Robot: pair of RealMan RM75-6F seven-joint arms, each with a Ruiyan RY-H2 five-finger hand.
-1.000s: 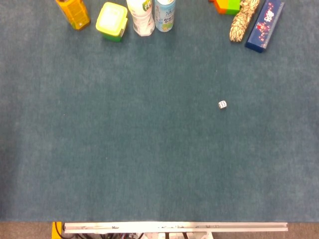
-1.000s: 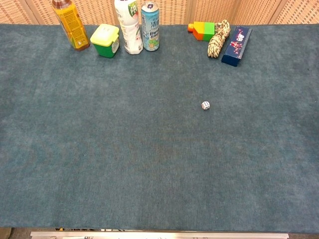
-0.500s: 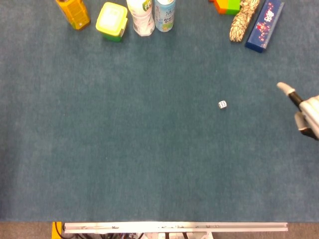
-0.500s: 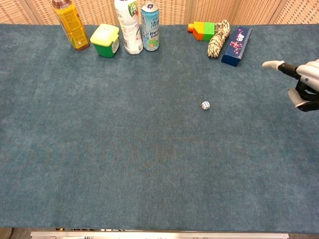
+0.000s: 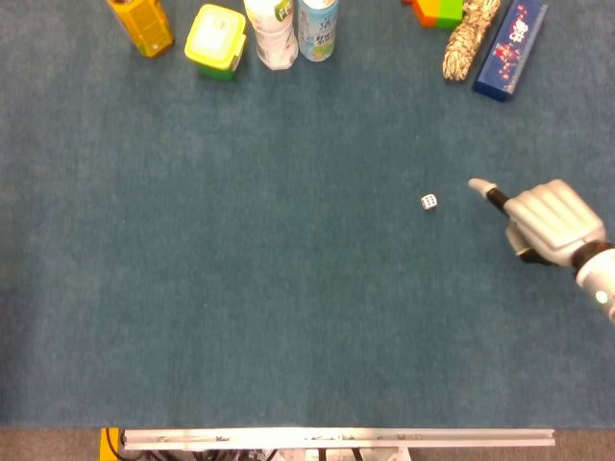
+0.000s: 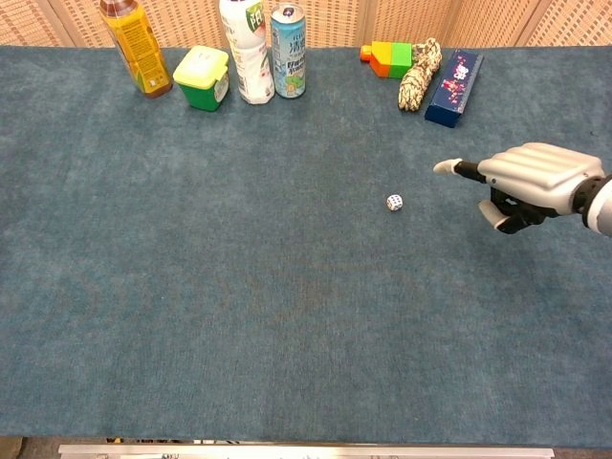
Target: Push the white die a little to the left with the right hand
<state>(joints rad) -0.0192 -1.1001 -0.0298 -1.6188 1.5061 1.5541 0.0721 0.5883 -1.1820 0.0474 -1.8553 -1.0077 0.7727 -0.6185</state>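
The small white die (image 5: 429, 201) (image 6: 394, 202) lies on the blue-green table cloth, right of centre. My right hand (image 5: 546, 224) (image 6: 526, 181) hovers to the right of it with one finger stretched out toward the die and the others curled in, holding nothing. The fingertip (image 5: 476, 184) (image 6: 442, 167) stops a short gap from the die, not touching it. My left hand is in neither view.
Along the far edge stand an orange bottle (image 6: 136, 43), a green-and-yellow tub (image 6: 202, 76), a white bottle (image 6: 246, 48) and a can (image 6: 288, 50). Far right lie a coloured block (image 6: 387, 56), a rope bundle (image 6: 417, 73) and a blue box (image 6: 453, 88).
My right hand has come in from the right edge and moved left toward the die. The die has stayed where it was.
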